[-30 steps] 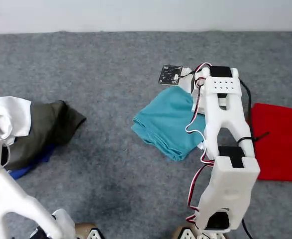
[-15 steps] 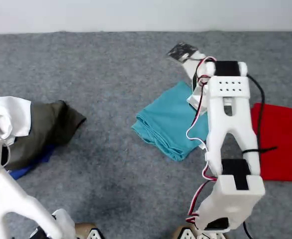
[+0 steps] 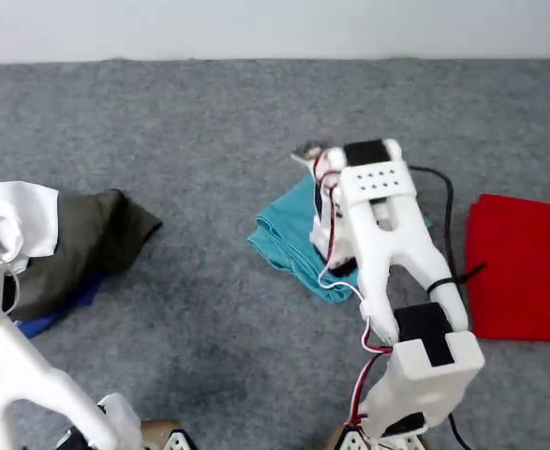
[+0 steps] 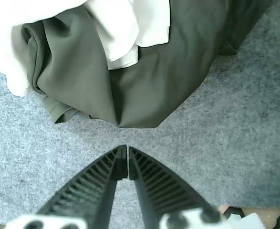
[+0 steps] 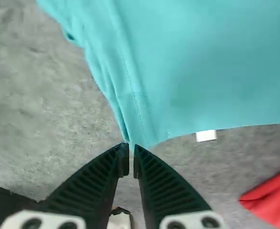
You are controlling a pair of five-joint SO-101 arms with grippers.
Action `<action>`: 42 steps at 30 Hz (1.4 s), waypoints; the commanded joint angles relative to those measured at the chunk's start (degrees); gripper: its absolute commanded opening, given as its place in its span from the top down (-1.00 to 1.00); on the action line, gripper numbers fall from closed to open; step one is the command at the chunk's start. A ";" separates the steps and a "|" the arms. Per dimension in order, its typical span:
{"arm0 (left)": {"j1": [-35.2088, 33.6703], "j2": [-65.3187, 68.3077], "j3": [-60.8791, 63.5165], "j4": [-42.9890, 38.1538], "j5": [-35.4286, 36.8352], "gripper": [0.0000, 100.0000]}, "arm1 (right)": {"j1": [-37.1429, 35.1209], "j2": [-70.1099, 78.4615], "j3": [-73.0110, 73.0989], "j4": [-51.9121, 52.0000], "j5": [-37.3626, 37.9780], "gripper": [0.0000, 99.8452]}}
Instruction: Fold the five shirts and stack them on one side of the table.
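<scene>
The right gripper (image 5: pixel 129 150), fingers together, hung with its tips at the folded edge of the teal shirt (image 5: pixel 192 62), which lay near the middle of the grey table (image 3: pixel 209 122). A folded red shirt (image 3: pixel 518 272) lay flat at the table's right edge. At the left edge, a white shirt (image 3: pixel 22 220), an olive shirt (image 3: pixel 87 234) and a blue shirt (image 3: pixel 45 321) sat heaped. The left gripper (image 4: pixel 128 152) was poised just beside the olive one, its fingers closed on nothing.

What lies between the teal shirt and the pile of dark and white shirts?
In the high view, the stretch between the teal shirt and the pile is bare grey table cover.
</scene>
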 commanded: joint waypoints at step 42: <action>0.44 -1.85 -2.07 1.32 0.00 0.97 | -17.89 8.75 -0.53 -27.03 -1.67 0.95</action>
